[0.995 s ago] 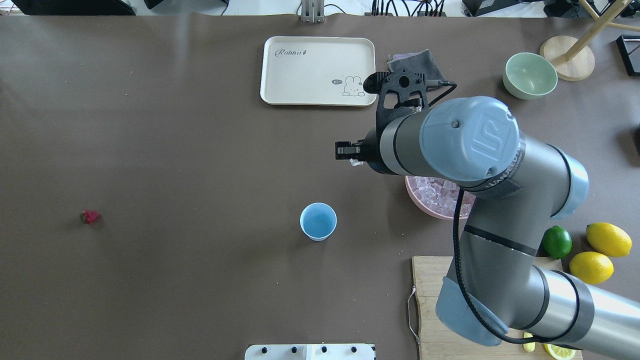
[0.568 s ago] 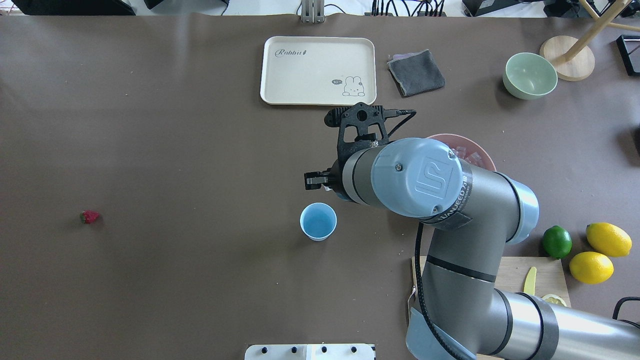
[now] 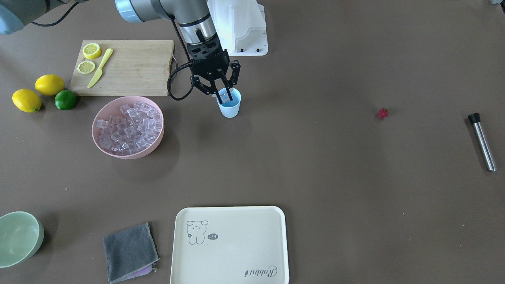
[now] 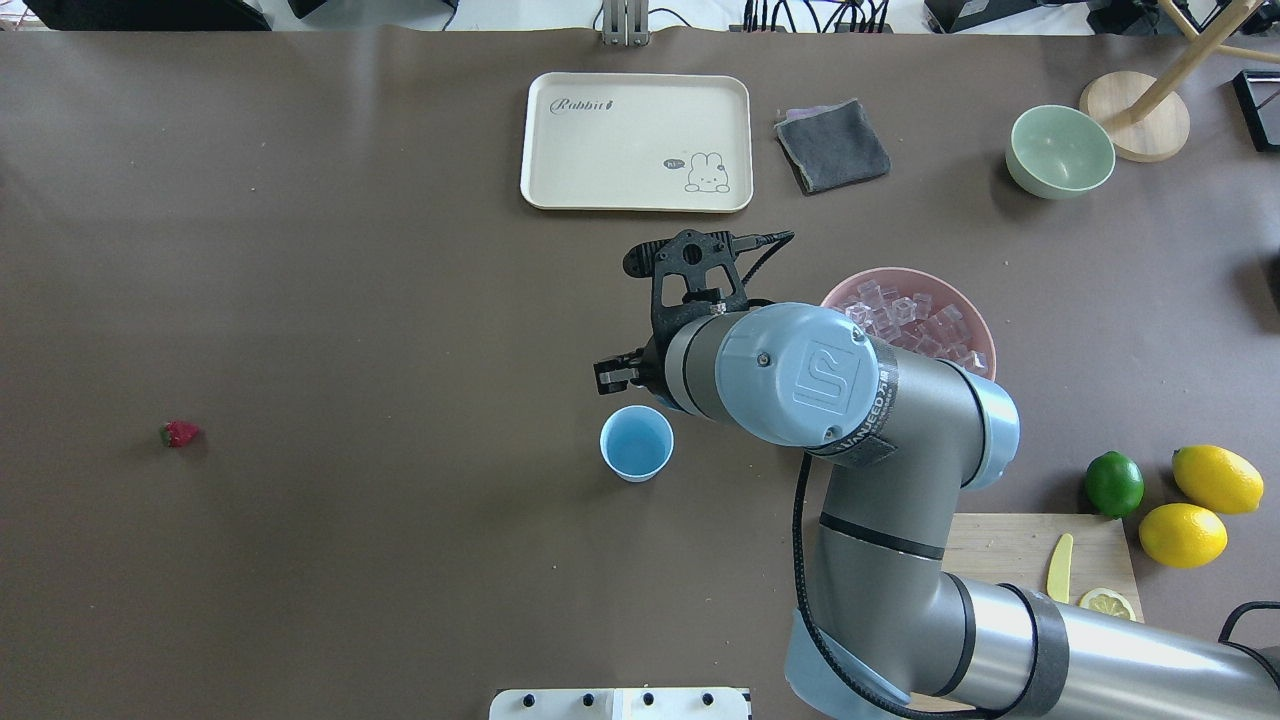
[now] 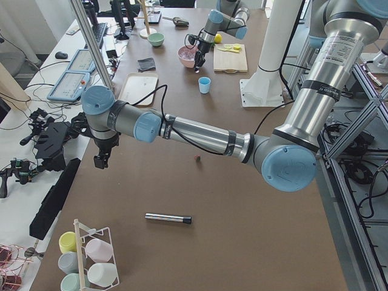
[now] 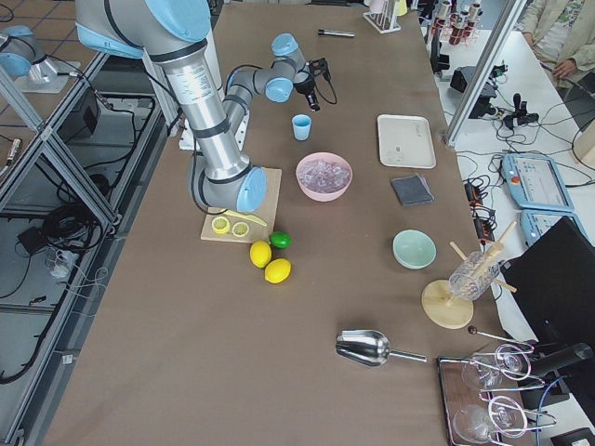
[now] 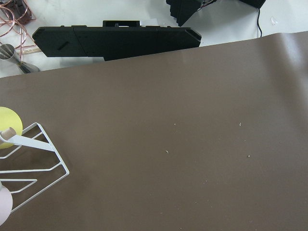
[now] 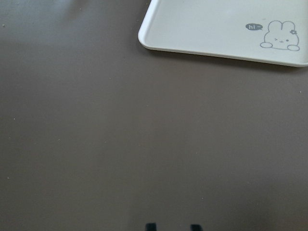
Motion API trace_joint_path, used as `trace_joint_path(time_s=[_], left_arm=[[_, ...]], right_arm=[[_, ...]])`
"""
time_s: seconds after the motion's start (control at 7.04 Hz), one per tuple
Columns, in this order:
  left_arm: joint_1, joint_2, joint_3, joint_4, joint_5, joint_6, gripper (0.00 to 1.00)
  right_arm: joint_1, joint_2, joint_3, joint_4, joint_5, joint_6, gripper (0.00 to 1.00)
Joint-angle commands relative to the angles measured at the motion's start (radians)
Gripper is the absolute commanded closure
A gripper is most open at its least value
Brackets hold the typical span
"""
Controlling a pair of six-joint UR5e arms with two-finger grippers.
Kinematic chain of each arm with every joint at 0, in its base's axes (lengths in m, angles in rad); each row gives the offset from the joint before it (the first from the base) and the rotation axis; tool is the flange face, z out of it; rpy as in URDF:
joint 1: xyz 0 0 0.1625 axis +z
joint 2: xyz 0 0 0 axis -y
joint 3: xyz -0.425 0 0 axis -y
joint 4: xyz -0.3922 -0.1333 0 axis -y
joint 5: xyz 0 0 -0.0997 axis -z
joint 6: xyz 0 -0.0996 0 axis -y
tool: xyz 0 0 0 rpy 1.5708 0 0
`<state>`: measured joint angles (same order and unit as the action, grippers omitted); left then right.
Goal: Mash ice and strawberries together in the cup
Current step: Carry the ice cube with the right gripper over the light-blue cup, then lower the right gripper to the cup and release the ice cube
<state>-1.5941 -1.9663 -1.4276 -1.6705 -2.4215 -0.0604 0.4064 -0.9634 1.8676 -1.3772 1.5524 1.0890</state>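
The cup (image 4: 636,443) stands upright midway along the table, somewhat nearer the robot's edge, and from above it looks empty. Within the last second the right arm has swung off the pink bowl (image 3: 128,155) of ice (image 3: 128,127), which it had been covering, and has brought the right gripper (image 3: 223,96) across to the cup. From the front its fingertips now overlap the cup's mouth. From above they sit just past the rim on the far side, so the gripper hangs over the opening or very close to it. The wrist view shows the two fingertips a narrow gap apart with bare table between them, and I cannot tell whether they pinch a cube.

If it does carry ice, the transfer is nearly done, and the next move is probably a release centred over a small mouth. The strawberry (image 4: 180,433) has not moved and lies well apart, toward the table's left end. A metal rod with a black cap (image 3: 483,144) lies nearer that end. Mashing looks a long way off.

The left gripper (image 5: 101,160) hangs over the table's left end, and I cannot tell how its fingers stand.
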Motion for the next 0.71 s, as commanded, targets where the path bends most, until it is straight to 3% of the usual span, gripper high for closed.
trace_joint_path(time_s=[0.0,0.57], left_arm=[[-0.001,0.0,0.001,0.0,-0.001,0.001,0.02],[-0.003,0.001,0.003,-0.002,-0.001,0.001,0.02]], right_arm=[[-0.001,-0.001,-0.027,0.029,0.001,-0.012,1.0],[-0.043,-0.018,-0.024,0.012,-0.003,-0.014,1.0]])
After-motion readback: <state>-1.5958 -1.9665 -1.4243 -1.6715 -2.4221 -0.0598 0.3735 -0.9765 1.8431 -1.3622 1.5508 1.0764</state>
